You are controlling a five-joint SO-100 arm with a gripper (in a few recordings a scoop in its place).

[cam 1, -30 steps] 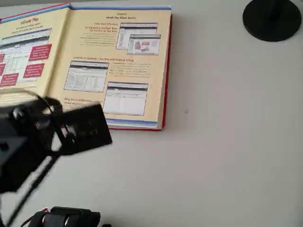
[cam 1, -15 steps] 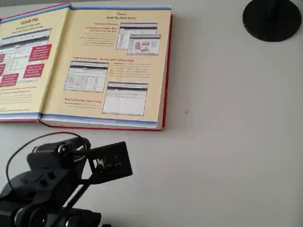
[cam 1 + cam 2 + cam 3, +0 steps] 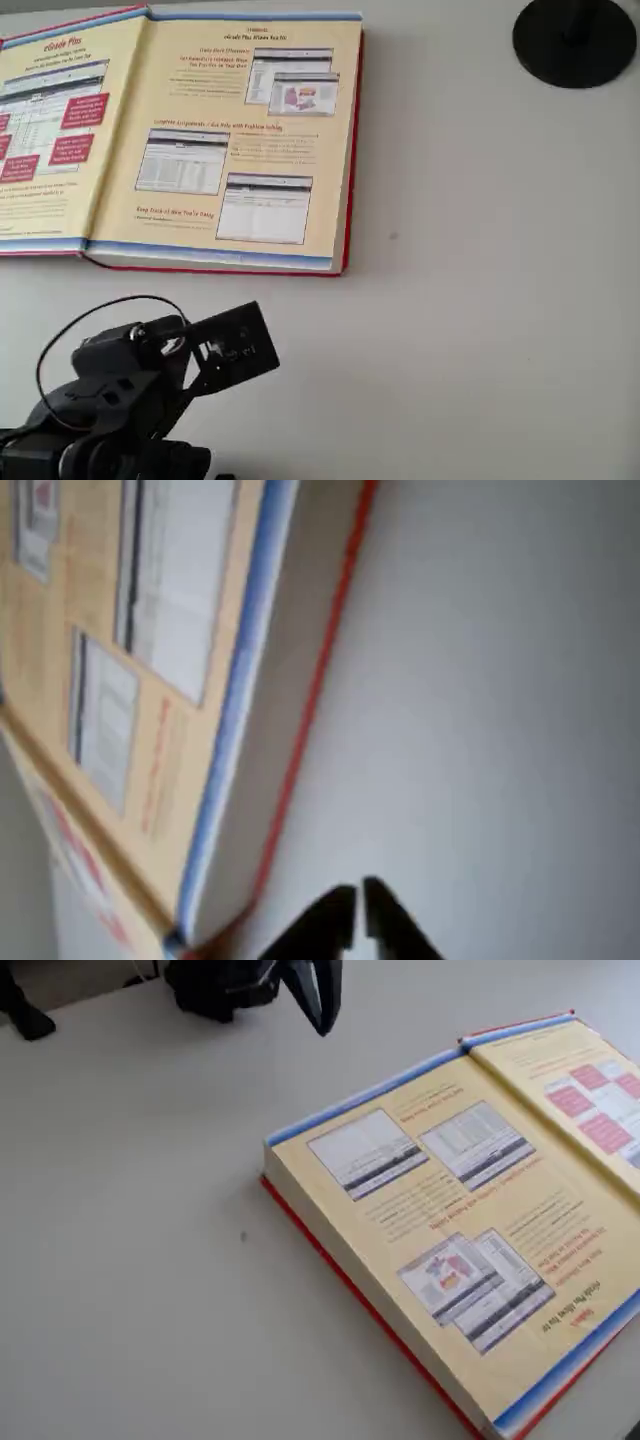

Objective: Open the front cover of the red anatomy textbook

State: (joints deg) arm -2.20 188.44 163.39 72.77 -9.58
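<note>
in the overhead view, reading left to right: the front cover [image 3: 45,130] lies folded out flat at the left edge, pale yellow inner side up, hinged to the red anatomy textbook [image 3: 240,150], whose endpaper faces up and whose red board edge runs down the right side. judged from this layout, the cover needs no further lift; the task looks complete.

the gripper [image 3: 235,345] sits below the book, apart from it and holding nothing. in the wrist view the fingertips [image 3: 352,912] stand almost together with only a thin gap between them, so the tool reads as clenched and empty. this posture suits an arm parked clear of the book rather than one working the cover.

further right, a black round base [image 3: 575,40] stands well apart from the book, near the top corner.

the table [image 3: 480,300] is a plain, pale grey, matte surface, evenly lit, with one small dark speck to the right of the book. nothing of the room beyond it can be made out.
</note>
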